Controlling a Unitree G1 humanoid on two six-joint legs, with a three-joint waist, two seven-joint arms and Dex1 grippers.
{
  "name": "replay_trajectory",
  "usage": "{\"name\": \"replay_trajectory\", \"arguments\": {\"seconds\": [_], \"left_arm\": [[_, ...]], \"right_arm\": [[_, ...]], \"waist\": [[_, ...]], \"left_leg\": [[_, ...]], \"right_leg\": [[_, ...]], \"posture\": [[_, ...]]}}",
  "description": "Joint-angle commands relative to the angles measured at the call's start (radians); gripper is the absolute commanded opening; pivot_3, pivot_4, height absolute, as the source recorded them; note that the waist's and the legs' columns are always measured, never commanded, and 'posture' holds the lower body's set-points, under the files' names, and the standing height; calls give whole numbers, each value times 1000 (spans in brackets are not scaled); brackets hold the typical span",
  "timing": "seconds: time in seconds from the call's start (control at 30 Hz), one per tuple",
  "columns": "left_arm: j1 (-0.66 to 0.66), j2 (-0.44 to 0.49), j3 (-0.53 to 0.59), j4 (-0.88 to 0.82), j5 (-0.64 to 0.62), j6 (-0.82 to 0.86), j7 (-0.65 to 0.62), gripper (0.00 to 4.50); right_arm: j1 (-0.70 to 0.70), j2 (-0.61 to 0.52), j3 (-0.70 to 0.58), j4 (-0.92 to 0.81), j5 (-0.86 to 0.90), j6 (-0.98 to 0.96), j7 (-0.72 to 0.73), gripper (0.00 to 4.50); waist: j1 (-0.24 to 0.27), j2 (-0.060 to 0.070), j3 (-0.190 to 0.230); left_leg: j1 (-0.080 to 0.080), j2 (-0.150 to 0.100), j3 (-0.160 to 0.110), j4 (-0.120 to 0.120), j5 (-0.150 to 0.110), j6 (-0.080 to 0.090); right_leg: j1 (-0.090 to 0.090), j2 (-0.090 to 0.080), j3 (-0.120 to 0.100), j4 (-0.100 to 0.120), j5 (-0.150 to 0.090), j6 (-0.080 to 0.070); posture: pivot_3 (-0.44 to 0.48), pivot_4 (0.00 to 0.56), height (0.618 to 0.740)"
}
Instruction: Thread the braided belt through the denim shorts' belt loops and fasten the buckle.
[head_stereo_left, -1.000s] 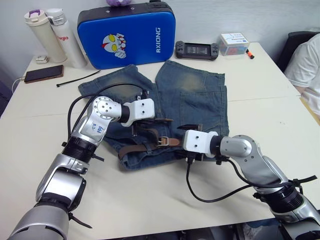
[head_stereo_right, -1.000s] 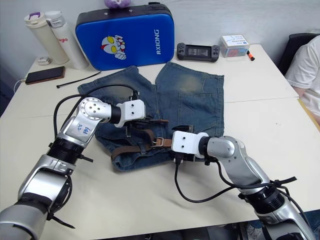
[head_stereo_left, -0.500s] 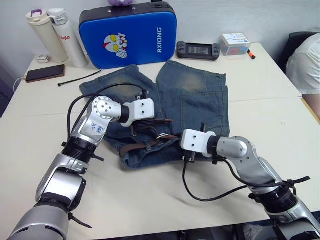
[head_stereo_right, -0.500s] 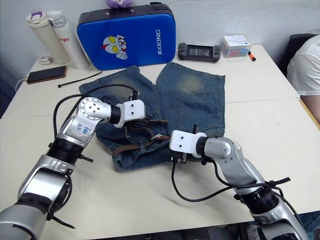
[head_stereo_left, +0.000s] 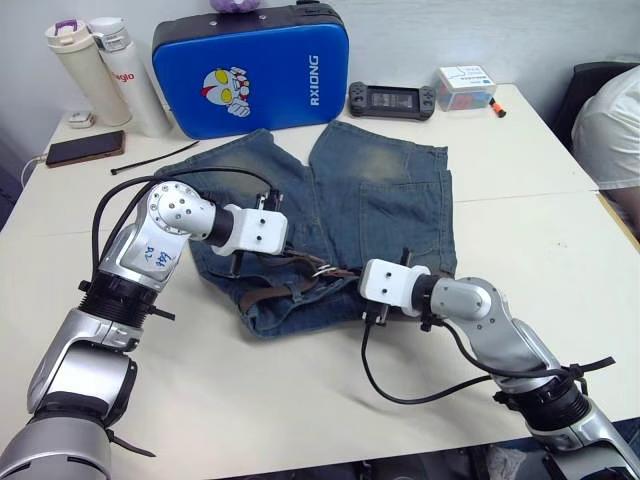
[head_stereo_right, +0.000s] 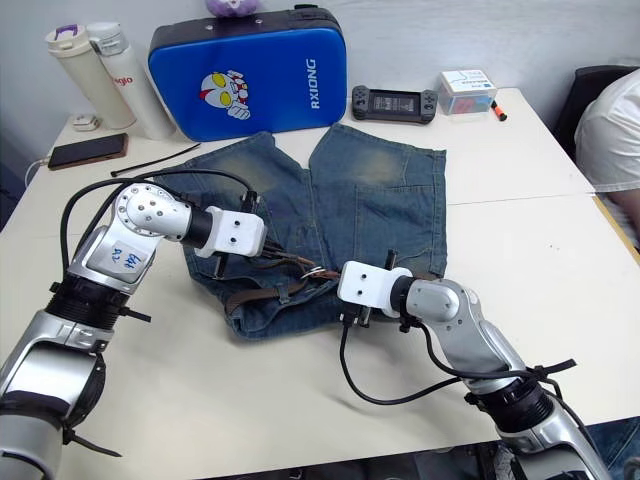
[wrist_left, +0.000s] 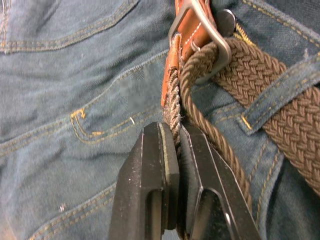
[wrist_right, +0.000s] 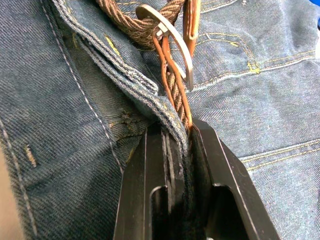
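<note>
Fastening looks like the step in hand: the braided belt (wrist_left: 280, 100) already runs under a belt loop (wrist_left: 280, 90) on the waistband of the denim shorts (head_stereo_left: 385, 195), and its free end passes through the buckle (wrist_left: 202, 30). Whether the prong is seated cannot be told. The left gripper (wrist_left: 175, 150) is pinched on the belt's tail just below the buckle; the right gripper (wrist_right: 177, 137) is clamped on the waistband and the belt end beside the buckle. The shorts lie flat on a white table (head_stereo_left: 300, 400), a blue case (head_stereo_left: 250, 65) and two bottles (head_stereo_left: 105, 70) behind them
</note>
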Motion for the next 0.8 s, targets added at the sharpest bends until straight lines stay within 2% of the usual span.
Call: {"name": "replay_trajectory", "arguments": {"seconds": [0.03,0.27,0.47,0.67,0.8], "left_arm": [[-11,-13,4,-31,2,-18,8,0],[-11,7,-28,-15,45,-63,-23,0],[-28,20,-12,18,35,-84,-48,0],[-45,-27,-15,30,19,-71,-41,0],[21,-62,-29,-75,1,18,-44,0]], "right_arm": [[-22,2,-19,-34,-12,2,-7,74],[-32,-4,-25,-23,-23,-7,-7,74],[-36,-7,-28,-17,-36,-14,-8,74],[-46,-2,-22,-14,-38,-21,-1,74],[-43,4,-23,-24,-40,-10,-1,74]], "waist": [[-1,0,0],[-1,0,0],[-1,0,0],[0,0,0],[-2,0,0]], "left_leg": [[0,0,0,0,0,0],[0,0,0,0,0,0],[0,0,0,0,0,0],[0,0,0,0,0,0],[0,0,0,1,0,0]], "right_leg": [[0,0,0,0,0,0],[0,0,0,0,0,0],[0,0,0,0,0,0],[0,0,0,0,0,0],[0,0,0,0,0,0]], "posture": [[0,150,664],[0,150,664],[0,150,664],[0,150,664],[0,150,664]]}}
